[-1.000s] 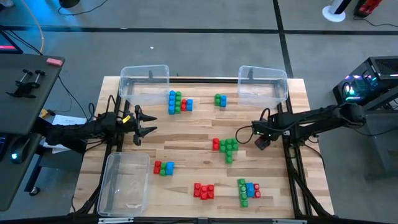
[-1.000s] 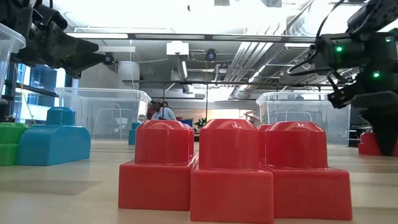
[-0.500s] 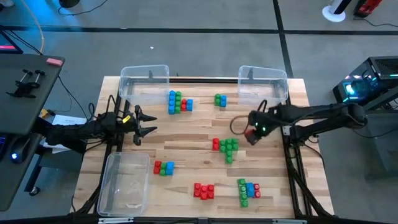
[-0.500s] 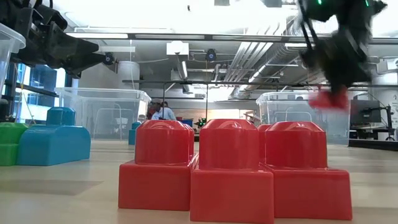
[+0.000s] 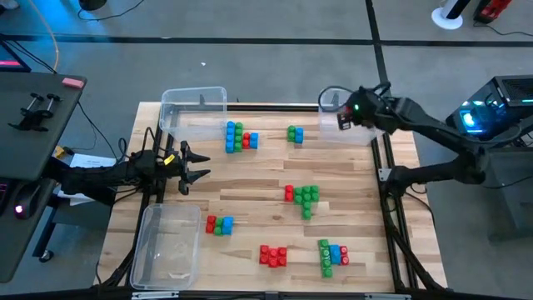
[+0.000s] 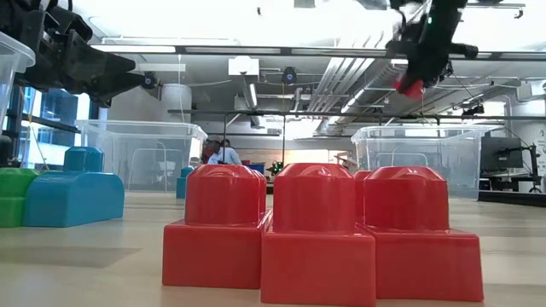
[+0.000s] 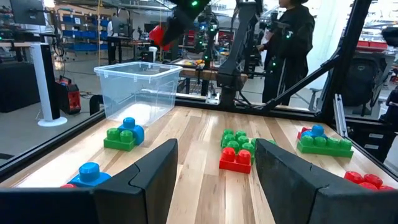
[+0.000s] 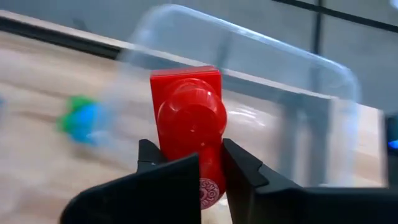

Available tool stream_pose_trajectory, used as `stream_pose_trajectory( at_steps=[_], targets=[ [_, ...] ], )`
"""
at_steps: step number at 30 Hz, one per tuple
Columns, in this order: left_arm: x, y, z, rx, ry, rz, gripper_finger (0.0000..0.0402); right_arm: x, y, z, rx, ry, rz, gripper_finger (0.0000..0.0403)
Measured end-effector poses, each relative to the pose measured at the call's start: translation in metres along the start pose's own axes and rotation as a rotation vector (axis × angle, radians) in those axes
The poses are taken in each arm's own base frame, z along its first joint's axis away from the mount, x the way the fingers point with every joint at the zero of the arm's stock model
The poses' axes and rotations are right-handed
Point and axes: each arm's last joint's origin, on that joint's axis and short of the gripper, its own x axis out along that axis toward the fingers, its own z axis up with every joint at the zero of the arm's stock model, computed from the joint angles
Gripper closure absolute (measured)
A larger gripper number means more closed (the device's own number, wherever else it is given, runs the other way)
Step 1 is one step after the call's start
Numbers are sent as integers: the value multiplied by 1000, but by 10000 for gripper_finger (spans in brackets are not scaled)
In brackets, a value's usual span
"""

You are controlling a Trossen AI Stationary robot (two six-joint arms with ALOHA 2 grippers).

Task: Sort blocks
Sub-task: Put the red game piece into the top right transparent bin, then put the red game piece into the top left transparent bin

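My right gripper [image 5: 342, 119] hangs over the clear bin [image 5: 366, 107] at the table's far right, shut on a single red block [image 8: 189, 118]; the low view shows this red block [image 6: 411, 85] high in the air. My left gripper [image 5: 196, 167] waits open at the table's left side, its fingers [image 7: 155, 171] with nothing between them. Clusters of blocks rest on the wood: blue-green-red [image 5: 240, 137], green-blue, red-green [image 5: 302, 197], red-green-blue [image 5: 219, 224], red [image 5: 272, 255], green-blue-red [image 5: 332, 255]. My right gripper pinches the red block by two opposite side faces [image 8: 214, 167] between its two fingers [image 8: 245, 171]. The block's round stud faces the wrist camera. The block is lifted clear of the table and hangs below the gripper, above the far right bin.
A second clear bin [image 5: 193, 107] stands at the far left and a third [image 5: 166, 246] at the near left corner. Bare wood lies between the clusters. A person [image 7: 289, 37] stands beyond the table's right side.
My right gripper has shut on a red block that lay on the table right of the red-green cluster, lifted it clear, and carried it up and toward the far edge, over the far right bin.
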Motion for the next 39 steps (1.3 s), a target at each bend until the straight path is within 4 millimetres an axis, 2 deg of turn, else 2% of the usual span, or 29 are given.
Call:
stream_pose_trajectory(
  at_steps=[5, 11, 15, 21, 25, 29, 35, 39],
  targets=[
    [0, 0, 0, 0, -1, 0, 202, 26, -15, 17, 23, 49, -17, 323],
    [0, 0, 0, 0, 0, 0, 202, 28, -20, 31, 85, 9, 97, 227],
    [0, 0, 0, 0, -1, 0, 202, 5, -18, 44, 103, -44, 262, 198],
    [0, 0, 0, 0, -1, 0, 202, -49, -5, 56, 72, -119, 691, 194],
    [0, 0, 0, -3, -1, 0, 202, -72, 11, 50, 33, -86, 846, 194],
    [0, 0, 0, -71, -1, 0, 202, -87, 28, 37, -17, -40, 938, 194],
    [0, 0, 6, -325, -65, -15, 202, -105, 50, 7, -75, 112, 1018, 194],
    [-1, 0, 17, -510, -180, -22, 202, -115, 57, -17, -135, 174, 959, 194]
  ],
)
